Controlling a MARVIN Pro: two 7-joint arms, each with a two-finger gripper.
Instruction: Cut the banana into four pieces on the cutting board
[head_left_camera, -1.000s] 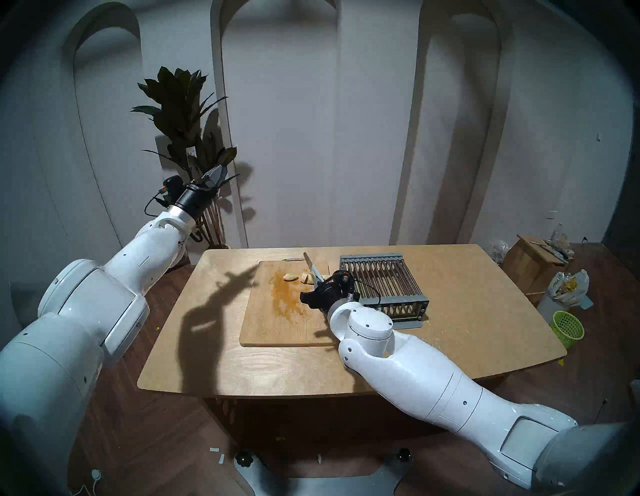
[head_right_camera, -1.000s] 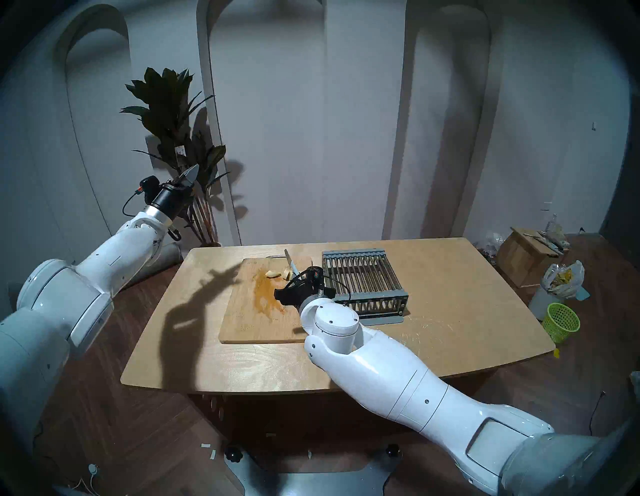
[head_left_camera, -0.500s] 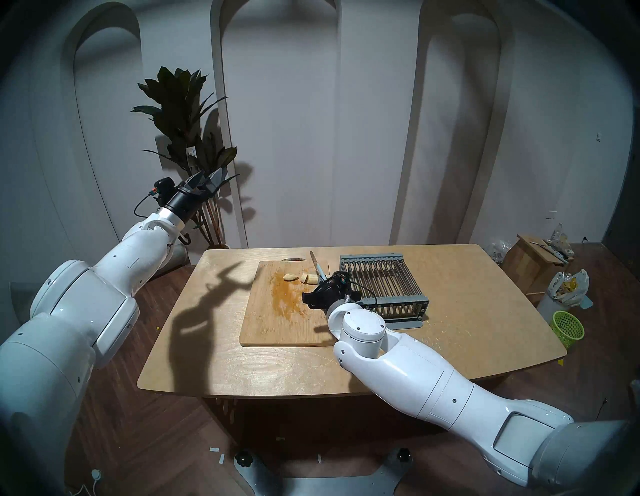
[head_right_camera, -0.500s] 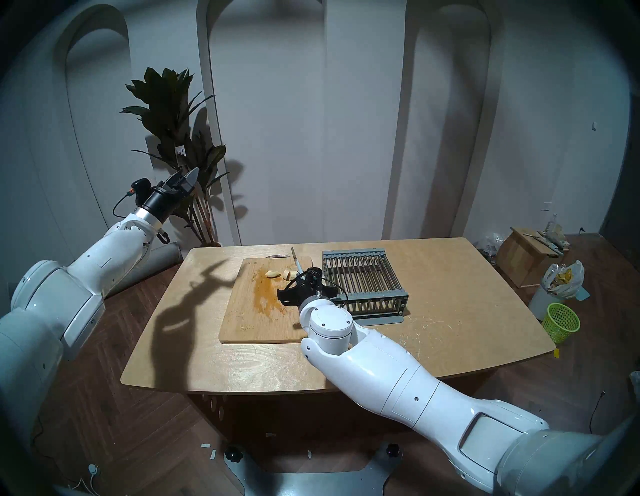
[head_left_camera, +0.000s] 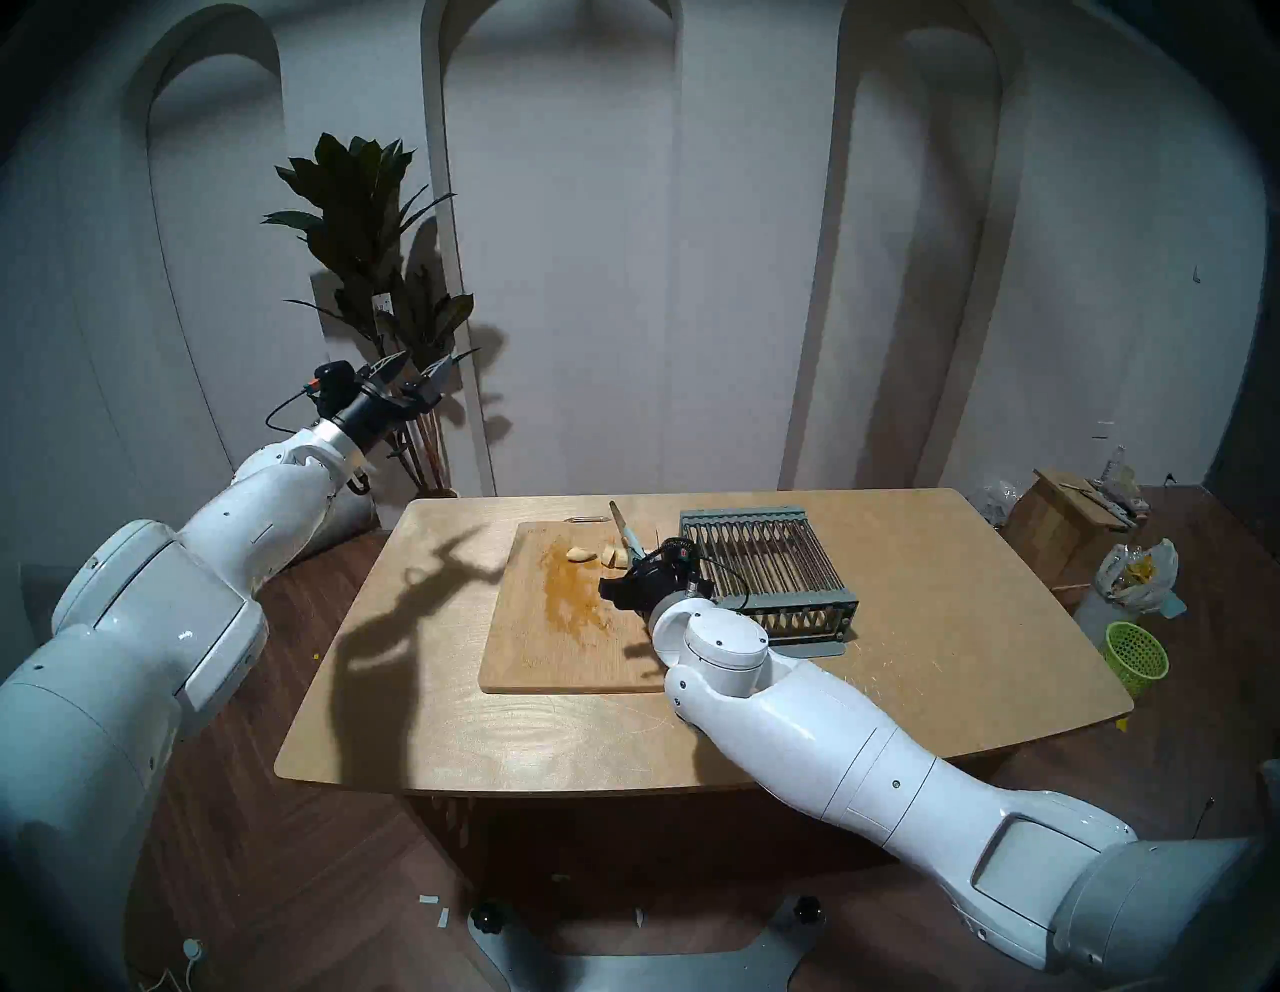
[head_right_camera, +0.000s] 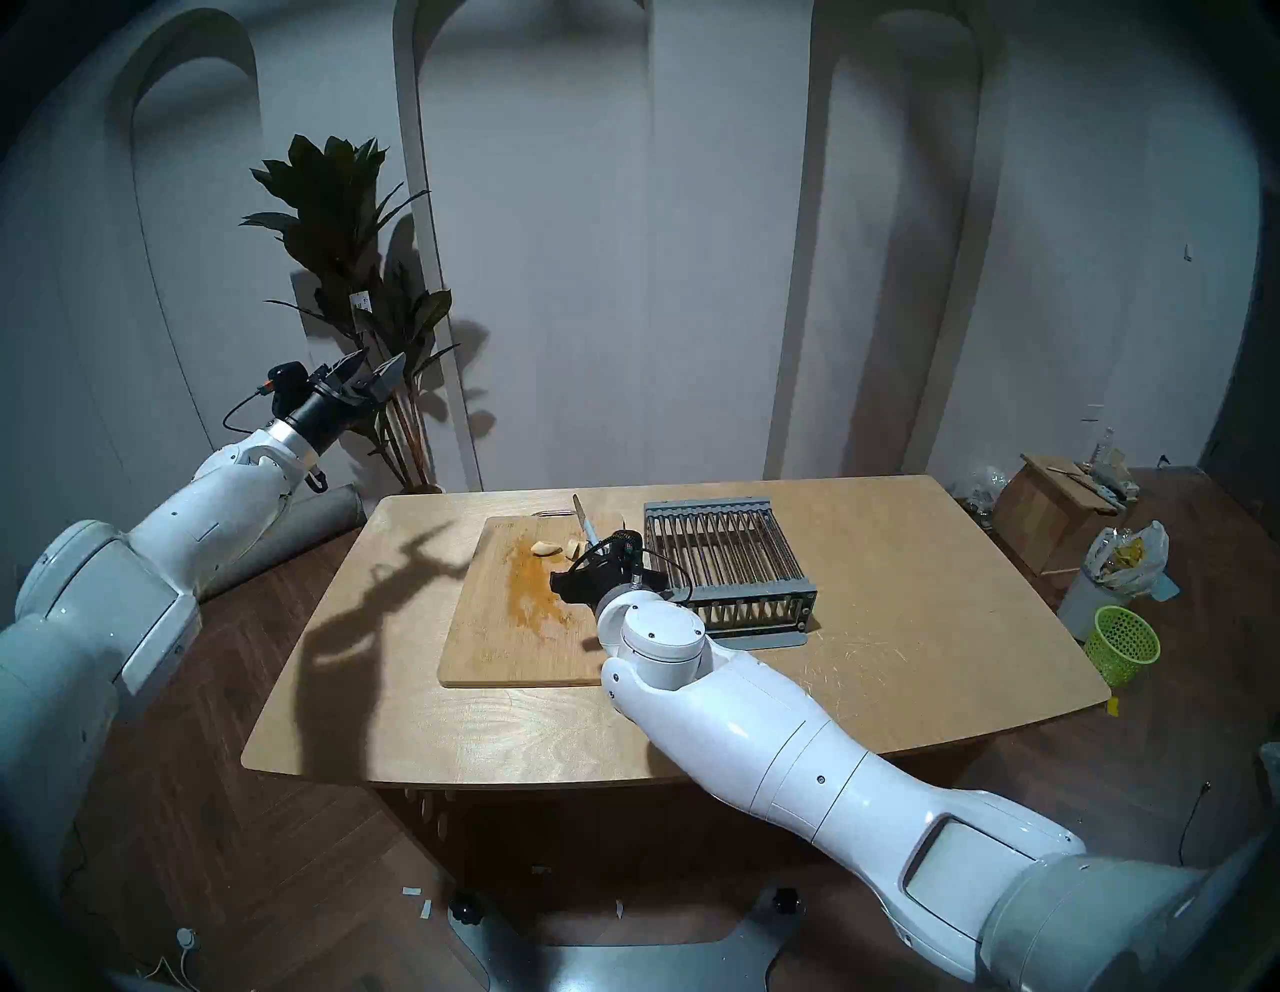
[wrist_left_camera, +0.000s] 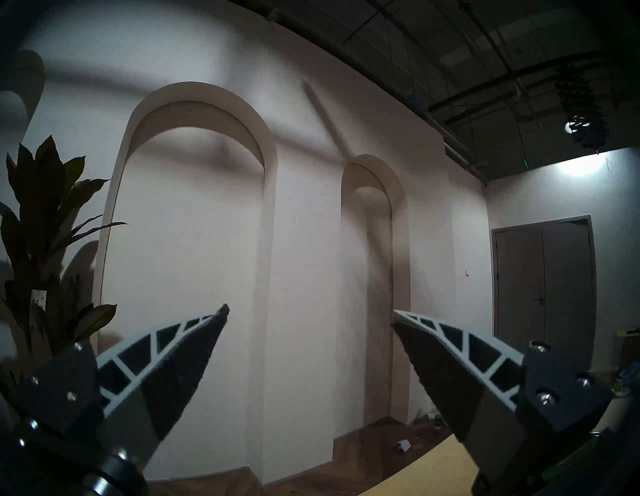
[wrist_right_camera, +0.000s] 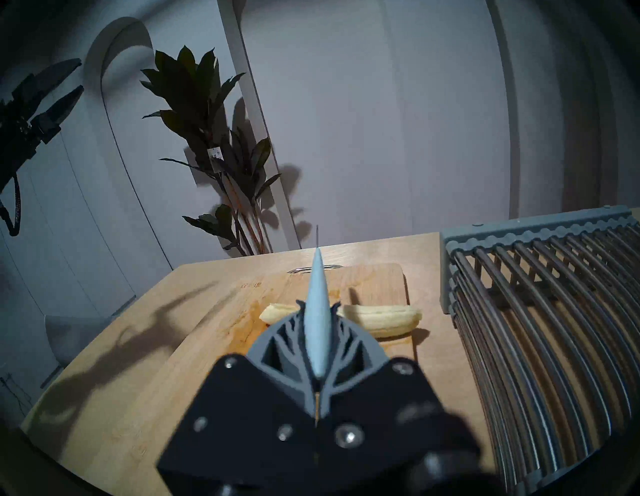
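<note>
Right wrist view shows right gripper (wrist_right_camera: 317, 346) clenched on knife (wrist_right_camera: 316, 311), banana (wrist_right_camera: 379, 320) piece beyond; left gripper (wrist_left_camera: 310, 318) released.

A grey slatted metal rack (head_left_camera: 765, 575) sits toward my wooden table's (head_left_camera: 935, 623) far right edge; a dark-leaved potted plant (head_left_camera: 374, 228) stands beyond its far left corner.

This looks like a room made to look like a home, used for testing a robot. White walls have tall curved arches (head_left_camera: 554, 208), and a big leafy plant (head_left_camera: 374, 228) stands in the corner. A wooden table (head_left_camera: 485, 734) sits on a dark wood floor (head_left_camera: 277, 866). Boxes (head_left_camera: 1060, 516), bags and a green basket (head_left_camera: 1136, 654) lie about, and bare pipes (wrist_left_camera: 485, 69) run along the dark ceiling.
</note>
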